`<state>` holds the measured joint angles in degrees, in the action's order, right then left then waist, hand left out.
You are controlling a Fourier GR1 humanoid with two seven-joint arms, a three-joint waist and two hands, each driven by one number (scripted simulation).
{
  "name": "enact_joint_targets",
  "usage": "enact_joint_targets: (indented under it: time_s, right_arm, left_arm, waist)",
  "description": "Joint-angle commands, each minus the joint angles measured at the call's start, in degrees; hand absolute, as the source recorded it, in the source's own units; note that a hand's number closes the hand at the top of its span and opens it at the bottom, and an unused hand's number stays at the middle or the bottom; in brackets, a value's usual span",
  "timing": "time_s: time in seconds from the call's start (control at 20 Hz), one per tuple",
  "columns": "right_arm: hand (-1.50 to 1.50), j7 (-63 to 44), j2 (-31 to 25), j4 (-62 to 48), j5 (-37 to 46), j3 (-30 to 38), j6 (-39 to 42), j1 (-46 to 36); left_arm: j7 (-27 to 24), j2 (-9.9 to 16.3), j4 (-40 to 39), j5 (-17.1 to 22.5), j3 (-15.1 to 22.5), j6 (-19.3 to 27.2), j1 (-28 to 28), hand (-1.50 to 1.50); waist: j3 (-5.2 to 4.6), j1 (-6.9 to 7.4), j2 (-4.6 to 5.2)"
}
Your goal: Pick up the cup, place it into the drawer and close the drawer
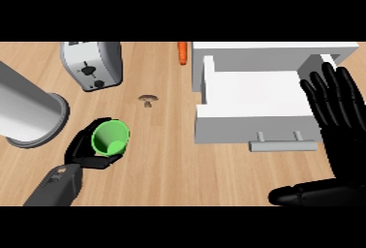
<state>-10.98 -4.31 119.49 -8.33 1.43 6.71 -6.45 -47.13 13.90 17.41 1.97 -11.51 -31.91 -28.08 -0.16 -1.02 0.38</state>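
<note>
right hand (pixel 334 121) nearest, fingers straight, upright at right edge beside drawer | wooden surface (pixel 186 169) | white drawer (pixel 250 104) pulled out, handle toward viewer | grey cylinder (pixel 25 114) at left | toaster (pixel 93 64) | left hand (pixel 89 154) curled round green cup (pixel 111 138), lower left, well apart from drawer | carrot (pixel 183 52) | mushroom (pixel 148 100)

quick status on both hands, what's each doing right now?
Left hand: shut on the green cup, held over the counter.
Right hand: open, fingers straight, holding nothing, beside the open white drawer.
</note>
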Motion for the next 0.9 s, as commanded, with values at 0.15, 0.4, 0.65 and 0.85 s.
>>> enact_joint_targets:
  time_s: [0.15, 0.4, 0.65, 0.85]
  right_arm:
    - [-1.50, 0.40, -1.07, -0.47, -1.57, 2.25, 0.52, -1.41]
    - [-1.50, 2.24, -0.68, 0.62, -1.24, 1.46, 1.75, 2.99]
    - [-1.50, 1.13, -0.86, 0.85, -1.44, 2.17, 1.09, 2.52]
    - [-1.50, 2.64, -0.56, 1.15, -0.85, 1.45, 1.71, 4.02]
  left_arm:
    - [-11.13, -3.39, 1.66, -0.81, 1.26, -3.10, 0.41, 1.50]
    - [-12.67, -1.48, 4.47, 1.00, -0.02, -2.23, -0.14, 1.50]
    - [-13.75, -5.09, 7.99, 5.50, -5.26, 13.25, 4.75, 1.50]
    - [-13.39, -5.87, 12.97, 8.37, -6.83, 13.73, 5.22, 1.50]
  waist:
    - [-0.02, -0.31, 0.16]
    - [0.06, 0.04, -0.09]
    - [0.17, 1.15, -0.47]
    - [0.18, 1.10, -0.48]
